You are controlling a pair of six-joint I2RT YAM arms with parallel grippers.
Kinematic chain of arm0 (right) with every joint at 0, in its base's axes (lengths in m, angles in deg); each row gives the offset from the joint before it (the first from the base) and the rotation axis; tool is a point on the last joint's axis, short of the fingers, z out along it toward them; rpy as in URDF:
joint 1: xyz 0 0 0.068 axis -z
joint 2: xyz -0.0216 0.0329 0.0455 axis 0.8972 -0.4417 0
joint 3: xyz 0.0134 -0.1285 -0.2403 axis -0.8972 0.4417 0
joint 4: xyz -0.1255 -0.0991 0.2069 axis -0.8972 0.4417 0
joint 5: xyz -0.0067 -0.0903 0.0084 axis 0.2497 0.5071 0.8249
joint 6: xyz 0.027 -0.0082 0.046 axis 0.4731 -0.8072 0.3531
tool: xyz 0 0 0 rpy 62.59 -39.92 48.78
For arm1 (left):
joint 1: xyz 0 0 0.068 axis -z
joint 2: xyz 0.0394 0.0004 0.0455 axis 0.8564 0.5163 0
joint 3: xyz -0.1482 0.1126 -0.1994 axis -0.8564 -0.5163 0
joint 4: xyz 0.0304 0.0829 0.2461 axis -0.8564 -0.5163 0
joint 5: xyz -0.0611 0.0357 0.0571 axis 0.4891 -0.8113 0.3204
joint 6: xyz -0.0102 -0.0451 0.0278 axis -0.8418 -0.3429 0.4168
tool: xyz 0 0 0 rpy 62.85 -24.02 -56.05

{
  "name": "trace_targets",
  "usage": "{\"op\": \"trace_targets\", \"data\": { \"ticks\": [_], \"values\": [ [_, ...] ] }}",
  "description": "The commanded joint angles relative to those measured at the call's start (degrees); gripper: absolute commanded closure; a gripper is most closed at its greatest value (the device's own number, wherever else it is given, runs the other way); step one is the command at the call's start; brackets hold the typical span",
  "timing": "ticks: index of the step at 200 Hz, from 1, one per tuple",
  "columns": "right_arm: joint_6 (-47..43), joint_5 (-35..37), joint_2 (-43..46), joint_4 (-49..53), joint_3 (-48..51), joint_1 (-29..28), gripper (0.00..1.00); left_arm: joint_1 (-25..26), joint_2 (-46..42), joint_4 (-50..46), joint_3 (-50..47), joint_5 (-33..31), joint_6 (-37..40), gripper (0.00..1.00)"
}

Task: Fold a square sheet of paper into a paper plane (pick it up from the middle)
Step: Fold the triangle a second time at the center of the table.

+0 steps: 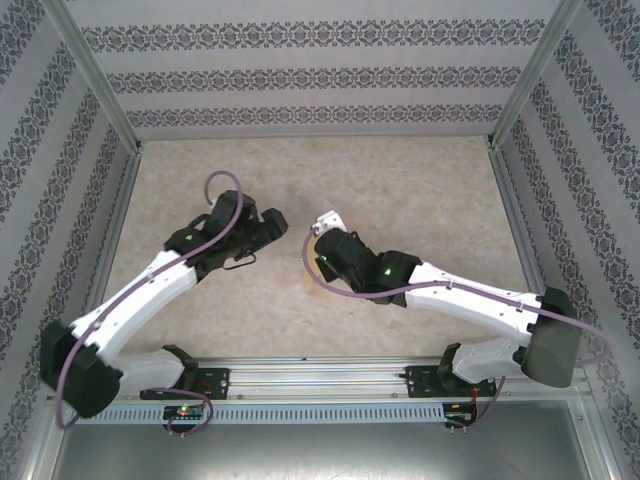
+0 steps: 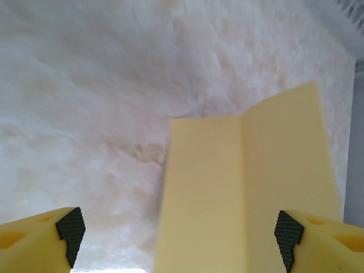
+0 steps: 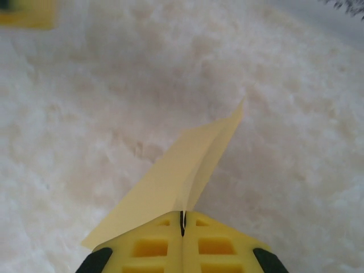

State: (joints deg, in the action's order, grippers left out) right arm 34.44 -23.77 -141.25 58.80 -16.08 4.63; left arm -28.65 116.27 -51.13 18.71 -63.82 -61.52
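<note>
The square sheet of paper (image 3: 187, 165) is thin and yellow, folded along a centre crease, and held up off the table. My right gripper (image 3: 182, 223) is shut on its near edge, and the paper runs away from the jaws to a pointed corner. In the left wrist view the same paper (image 2: 227, 193) stands between the fingers of my left gripper (image 2: 179, 236), which is open wide. Its dark pads (image 2: 287, 236) do not touch the paper. From above, the left gripper (image 1: 262, 232) and right gripper (image 1: 325, 245) nearly meet over the table's middle. I cannot tell whether the fold forms the paper plane.
The pale marbled table top (image 1: 420, 190) lies bare around both arms. Patterned walls (image 1: 300, 75) and a metal frame close in the back and sides. A yellow finger of the left gripper (image 3: 28, 14) shows at the top left of the right wrist view.
</note>
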Motion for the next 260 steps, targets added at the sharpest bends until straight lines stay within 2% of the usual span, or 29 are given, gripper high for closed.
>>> {"op": "trace_targets", "data": {
  "ticks": [1, 20, 42, 91, 124, 153, 189, 219, 260],
  "values": [
    [-0.8, 2.5, -1.3, 5.4, -6.2, 0.3, 1.00, -1.4, -5.3, -9.2, -2.8, -8.6, 3.1, 0.11],
    [0.4, 5.2, -4.3, 8.1, -10.7, 0.2, 1.00, -2.5, -10.2, -9.0, -5.9, -8.8, 3.6, 0.14],
    [5.7, 6.6, -7.6, 9.3, -12.9, -0.6, 1.00, -4.1, -13.5, -9.3, -8.2, -8.7, 4.1, 0.21],
    [23.3, 11.6, -15.3, 13.7, -14.3, -5.6, 1.00, -7.1, -13.4, -7.0, -11.3, -1.9, 5.1, 0.32],
    [29.4, 5.6, -22.5, 13.0, -16.0, -8.9, 1.00, -8.7, -11.3, -1.7, -15.7, 4.8, 3.1, 0.41],
    [30.4, -1.9, -27.0, 8.2, -17.1, -10.3, 1.00, -10.2, -8.4, 3.5, -20.0, 11.3, 0.2, 0.60],
    [32.1, -6.0, -28.9, 4.4, -16.8, -10.7, 1.00, -10.2, -5.8, 9.7, -23.6, 16.5, -2.4, 0.62],
    [33.6, -6.9, -28.4, 1.3, -14.5, -10.6, 1.00, -10.2, -1.7, 14.2, -25.3, 19.9, -4.8, 0.76],
    [33.5, -8.8, -27.9, -0.8, -12.6, -10.5, 1.00, -8.2, 2.6, 19.4, -26.4, 24.9, -5.9, 0.81]
  ]
}}
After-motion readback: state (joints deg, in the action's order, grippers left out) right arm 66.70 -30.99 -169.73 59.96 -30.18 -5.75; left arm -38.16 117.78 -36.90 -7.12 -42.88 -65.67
